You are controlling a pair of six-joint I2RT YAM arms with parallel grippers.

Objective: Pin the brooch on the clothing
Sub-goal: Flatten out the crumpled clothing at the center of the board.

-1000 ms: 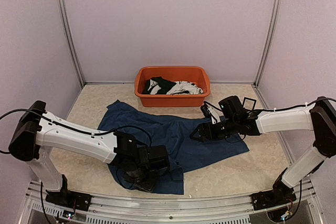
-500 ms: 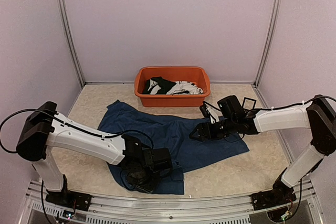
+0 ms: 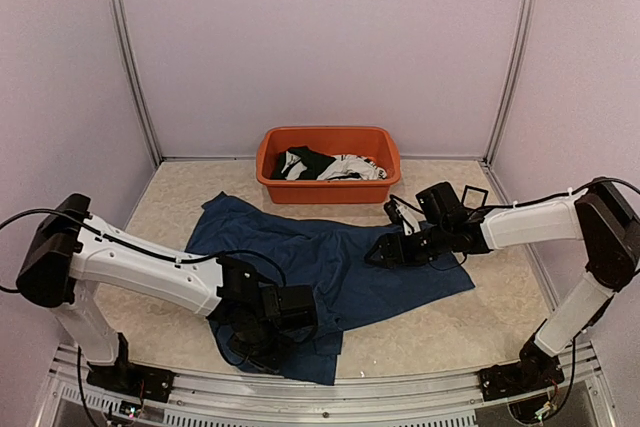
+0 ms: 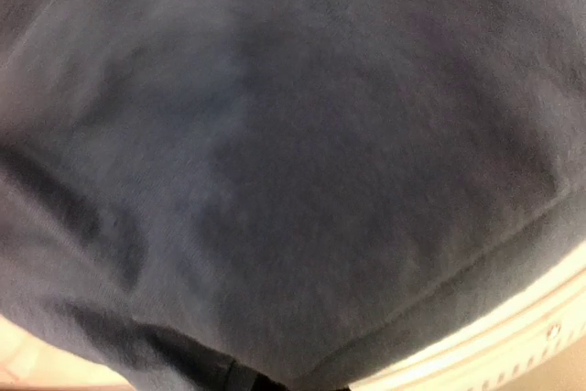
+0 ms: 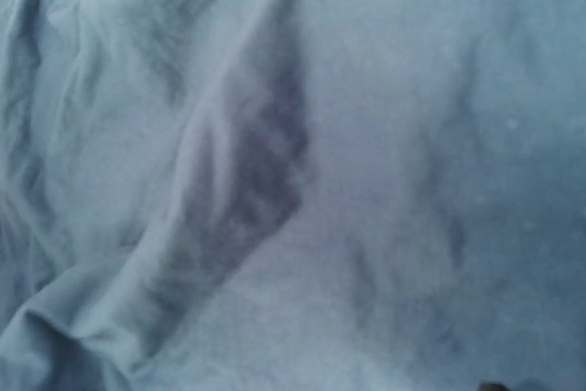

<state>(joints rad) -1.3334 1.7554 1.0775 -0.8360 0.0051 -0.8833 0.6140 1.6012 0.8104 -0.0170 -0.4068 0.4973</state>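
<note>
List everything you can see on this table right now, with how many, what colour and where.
navy T-shirt: one, dark blue, spread rumpled across the table's middle
tub: one, orange, far side, behind the shirt
garments: black and white, heaped in the tub, count unclear
table: one, beige marbled
left gripper: one, black, shut, down at the shirt's near hem
right gripper: one, black, open, over the shirt's right side

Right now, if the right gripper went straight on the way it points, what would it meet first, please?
Most likely the navy T-shirt, which fills its wrist view; the gap is unclear.
</note>
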